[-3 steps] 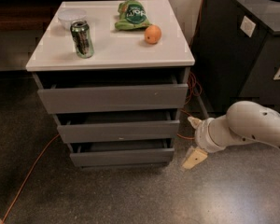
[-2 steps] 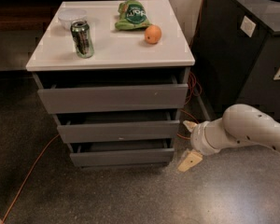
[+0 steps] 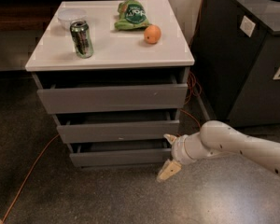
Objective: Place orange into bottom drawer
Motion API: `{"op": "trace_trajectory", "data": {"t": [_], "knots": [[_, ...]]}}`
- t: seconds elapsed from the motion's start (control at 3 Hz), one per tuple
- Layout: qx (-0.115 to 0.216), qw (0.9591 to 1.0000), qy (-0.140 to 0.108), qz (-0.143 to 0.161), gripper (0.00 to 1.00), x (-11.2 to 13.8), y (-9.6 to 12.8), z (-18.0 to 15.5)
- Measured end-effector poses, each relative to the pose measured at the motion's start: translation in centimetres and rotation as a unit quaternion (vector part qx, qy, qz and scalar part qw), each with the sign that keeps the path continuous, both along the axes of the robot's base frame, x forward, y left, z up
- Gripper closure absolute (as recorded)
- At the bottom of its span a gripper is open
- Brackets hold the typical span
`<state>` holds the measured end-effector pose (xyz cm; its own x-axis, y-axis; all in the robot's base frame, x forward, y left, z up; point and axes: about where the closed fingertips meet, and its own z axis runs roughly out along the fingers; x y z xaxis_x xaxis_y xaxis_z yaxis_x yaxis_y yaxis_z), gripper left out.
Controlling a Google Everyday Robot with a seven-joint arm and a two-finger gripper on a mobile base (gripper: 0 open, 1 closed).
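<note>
The orange (image 3: pixel 152 33) sits on the white top of the drawer unit (image 3: pixel 130 55), at the right, next to the green snack bag (image 3: pixel 132 16). The bottom drawer (image 3: pixel 119 157) is the lowest grey front, slightly pulled out. My gripper (image 3: pixel 168 154) is low beside the bottom drawer's right end, with its tan fingers (image 3: pixel 169 170) spread apart and empty. The white arm (image 3: pixel 238 146) comes in from the right.
A drinks can (image 3: pixel 82 38) and a white bowl (image 3: pixel 71 17) stand on the top at the left. A dark bin cabinet (image 3: pixel 252 55) stands to the right. An orange cable (image 3: pixel 30 171) runs across the floor at the left.
My gripper and arm have moved left, closer to the right end of the bottom drawer. The things on the top have not moved.
</note>
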<state>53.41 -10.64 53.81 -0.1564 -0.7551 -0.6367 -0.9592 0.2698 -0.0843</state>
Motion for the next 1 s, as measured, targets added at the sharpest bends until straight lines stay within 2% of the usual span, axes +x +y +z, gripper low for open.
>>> {"op": "trace_trajectory", "data": {"t": [0.33, 0.67, 1.0], "knots": [[0.004, 0.9999, -0.001, 0.017, 0.0, 0.9, 2.4, -3.8], [-0.013, 0.9994, -0.012, 0.03, 0.0, 2.8, 4.3, -8.5], [-0.042, 0.9963, -0.047, 0.057, 0.0, 5.9, 6.1, -14.3]]}}
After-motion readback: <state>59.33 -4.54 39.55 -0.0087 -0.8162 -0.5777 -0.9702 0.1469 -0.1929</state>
